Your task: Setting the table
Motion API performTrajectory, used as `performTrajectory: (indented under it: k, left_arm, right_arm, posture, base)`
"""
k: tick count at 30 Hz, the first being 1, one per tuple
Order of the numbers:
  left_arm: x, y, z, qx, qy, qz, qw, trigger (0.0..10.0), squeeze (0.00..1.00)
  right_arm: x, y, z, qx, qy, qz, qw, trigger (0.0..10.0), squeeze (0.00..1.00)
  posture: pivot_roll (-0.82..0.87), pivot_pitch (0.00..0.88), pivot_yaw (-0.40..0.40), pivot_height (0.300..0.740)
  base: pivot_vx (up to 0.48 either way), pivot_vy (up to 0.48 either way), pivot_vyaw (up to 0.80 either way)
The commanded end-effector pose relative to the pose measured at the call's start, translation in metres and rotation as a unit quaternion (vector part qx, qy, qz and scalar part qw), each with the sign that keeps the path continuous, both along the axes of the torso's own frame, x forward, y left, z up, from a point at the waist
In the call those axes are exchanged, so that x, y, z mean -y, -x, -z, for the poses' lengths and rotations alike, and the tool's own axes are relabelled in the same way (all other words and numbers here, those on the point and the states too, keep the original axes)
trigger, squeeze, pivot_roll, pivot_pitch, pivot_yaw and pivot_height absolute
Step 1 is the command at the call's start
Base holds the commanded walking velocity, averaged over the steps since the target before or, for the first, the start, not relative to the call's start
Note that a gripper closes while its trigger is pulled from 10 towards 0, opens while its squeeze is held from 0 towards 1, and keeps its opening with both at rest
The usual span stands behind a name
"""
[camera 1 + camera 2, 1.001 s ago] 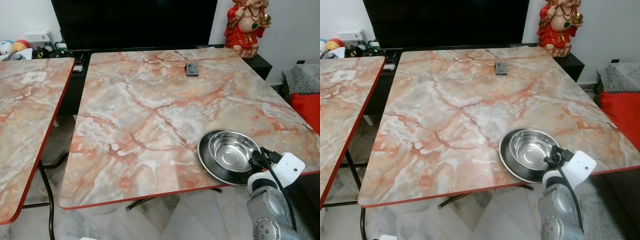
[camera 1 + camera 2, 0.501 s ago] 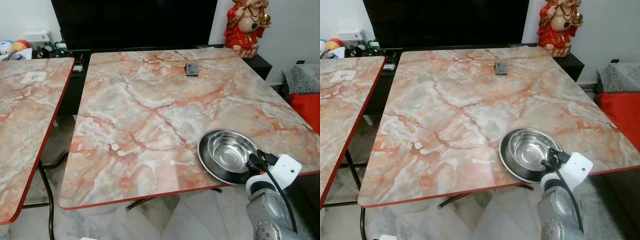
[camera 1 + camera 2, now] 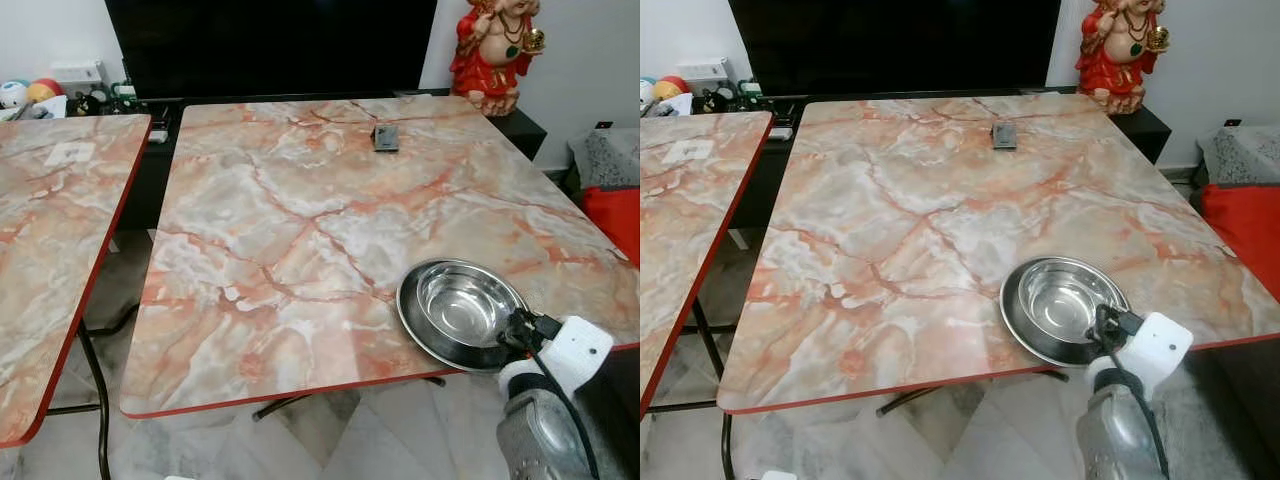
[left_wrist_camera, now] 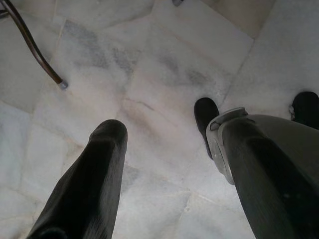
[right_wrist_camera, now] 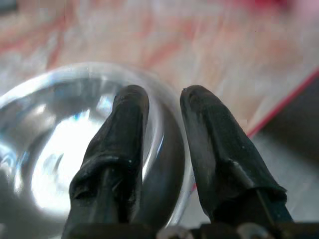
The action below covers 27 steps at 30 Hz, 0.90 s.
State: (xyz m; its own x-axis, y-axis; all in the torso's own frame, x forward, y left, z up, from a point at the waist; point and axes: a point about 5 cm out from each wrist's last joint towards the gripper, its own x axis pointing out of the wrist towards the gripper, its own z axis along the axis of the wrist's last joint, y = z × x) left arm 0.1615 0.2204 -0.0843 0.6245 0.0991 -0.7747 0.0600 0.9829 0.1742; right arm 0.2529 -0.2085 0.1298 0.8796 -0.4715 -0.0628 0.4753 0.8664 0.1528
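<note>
One steel bowl (image 3: 466, 303) nested in a steel plate (image 3: 420, 325), parked at the near right corner of the marbled counter (image 3: 300, 220), close to its red front edge. Right end effector (image 5: 160, 107) up at the bowl's near rim, one black finger (image 5: 122, 129) inside the wall, the other finger (image 5: 209, 134) outside it, narrow gap between them with the rim running through; pinched tight or only straddling, impossible to tell. Seen from the head, right wrist with its white housing (image 3: 578, 350) just off the counter edge, black cable looping over the silver forearm. Left end effector (image 4: 169, 149) hung low over the pale marble floor (image 4: 149, 74), fingers spread wide, nothing between them, robot's dark foot (image 4: 205, 115) down beside it. Far across the counter, well apart from the bowl, lay a small dark flat object (image 3: 385, 138), too small to identify. Second marbled counter (image 3: 50, 230) off to the left with a white card (image 3: 67, 153) on it. Behind, a big black screen (image 3: 270, 45), a red and gold figurine (image 3: 493, 50) on a dark cabinet at right, red cushion (image 3: 615, 215) at the far right.
</note>
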Motion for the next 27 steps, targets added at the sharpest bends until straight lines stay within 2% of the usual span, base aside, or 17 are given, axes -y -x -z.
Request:
performTrajectory:
  k: [1, 3, 7, 10, 11, 12, 13, 14, 15, 17, 18, 19, 21, 23, 24, 27]
  left_arm:
    - [0.0, 0.008, 0.003, -0.014, -0.002, 0.001, 1.0, 10.0, 0.0]
    - [0.0, 0.007, 0.003, -0.013, -0.002, 0.001, 1.0, 10.0, 0.0]
    - [0.0, 0.006, 0.003, -0.011, -0.001, 0.0, 1.0, 10.0, 0.0]
    - [0.0, 0.005, 0.002, -0.011, -0.002, -0.001, 1.0, 10.0, 0.0]
    - [0.0, 0.005, 0.002, -0.011, -0.002, -0.001, 1.0, 10.0, 0.0]
    - [0.0, 0.005, 0.002, -0.011, -0.002, -0.001, 1.0, 10.0, 0.0]
    - [0.0, 0.004, 0.002, -0.01, -0.001, 0.0, 1.0, 10.0, 0.0]
    - [0.0, 0.004, 0.002, -0.009, -0.001, -0.001, 1.0, 10.0, 0.0]
    - [0.0, 0.004, 0.002, -0.009, -0.001, -0.001, 1.0, 10.0, 0.0]
    - [0.001, 0.003, 0.002, -0.008, -0.001, -0.002, 1.0, 10.0, 0.0]
    - [0.001, 0.003, 0.002, -0.008, -0.001, -0.002, 1.0, 10.0, 0.0]
    - [0.001, 0.003, 0.002, -0.007, -0.001, -0.003, 1.0, 10.0, 0.0]
    - [0.001, 0.002, 0.002, -0.007, 0.0, -0.003, 1.0, 10.0, 0.0]
    - [0.001, 0.002, 0.002, -0.007, 0.0, -0.005, 1.0, 10.0, 0.0]
    - [0.001, 0.002, 0.002, -0.007, 0.0, -0.005, 1.0, 10.0, 0.0]
    - [0.001, 0.002, 0.002, -0.007, 0.0, -0.006, 1.0, 10.0, 0.0]
  right_arm:
    - [0.01, 0.009, -0.015, 0.027, 0.056, 0.05, 0.997, 10.0, 0.0]
    - [0.026, 0.017, -0.015, 0.023, 0.069, 0.109, 0.991, 10.0, 0.0]
    - [0.051, 0.034, -0.013, -0.011, 0.121, 0.185, 0.975, 10.0, 0.0]
    - [0.059, 0.043, -0.005, -0.037, 0.122, 0.212, 0.969, 10.0, 0.0]
    - [0.064, 0.05, 0.008, -0.065, 0.094, 0.231, 0.966, 10.0, 0.0]
    - [0.064, 0.05, 0.008, -0.065, 0.094, 0.231, 0.966, 10.0, 0.0]
    - [0.072, 0.066, 0.033, -0.126, 0.054, 0.265, 0.954, 10.0, 0.0]
    - [0.075, 0.078, 0.052, -0.165, 0.021, 0.285, 0.944, 10.0, 0.0]
    - [0.075, 0.078, 0.052, -0.165, 0.021, 0.285, 0.944, 10.0, 0.0]
    - [0.075, 0.087, 0.071, -0.209, 0.001, 0.288, 0.934, 10.0, 0.0]
    - [0.075, 0.087, 0.071, -0.209, 0.001, 0.288, 0.934, 10.0, 0.0]
    - [0.074, 0.091, 0.085, -0.235, -0.015, 0.284, 0.93, 10.0, 0.0]
    - [0.074, 0.093, 0.093, -0.244, -0.029, 0.283, 0.927, 10.0, 0.0]
    - [0.065, 0.092, 0.127, -0.3, -0.089, 0.221, 0.923, 10.0, 0.0]
    - [0.061, 0.089, 0.134, -0.308, -0.104, 0.194, 0.926, 10.0, 0.0]
    - [0.058, 0.086, 0.139, -0.312, -0.106, 0.174, 0.928, 10.0, 0.0]
  posture:
    - [-0.04, 0.103, -0.039, 0.74]
    - [-0.04, 0.101, -0.04, 0.74]
    - [-0.04, 0.098, -0.043, 0.74]
    - [-0.04, 0.098, -0.043, 0.74]
    - [-0.05, 0.096, -0.044, 0.74]
    - [-0.05, 0.096, -0.044, 0.74]
    - [-0.05, 0.094, -0.046, 0.74]
    - [-0.05, 0.094, -0.046, 0.74]
    - [-0.05, 0.094, -0.046, 0.74]
    - [-0.05, 0.093, -0.049, 0.74]
    - [-0.05, 0.093, -0.049, 0.74]
    - [-0.05, 0.092, -0.05, 0.74]
    - [-0.05, 0.091, -0.052, 0.74]
    - [-0.05, 0.089, -0.054, 0.74]
    - [-0.05, 0.088, -0.055, 0.74]
    - [-0.05, 0.088, -0.055, 0.74]
  base:
    - [0.0, 0.0, 0.0]
    - [0.0, 0.0, 0.0]
    - [0.0, 0.0, 0.0]
    - [0.0, 0.0, 0.0]
    - [0.0, 0.0, 0.0]
    - [0.0, 0.0, 0.0]
    - [0.0, 0.0, 0.0]
    - [0.0, 0.0, 0.0]
    - [0.0, 0.0, 0.0]
    - [0.0, 0.0, 0.0]
    - [0.0, 0.0, 0.0]
    - [0.0, 0.0, 0.0]
    - [0.0, 0.0, 0.0]
    - [0.0, 0.0, 0.0]
    - [0.0, 0.0, 0.0]
    - [0.0, 0.0, 0.0]
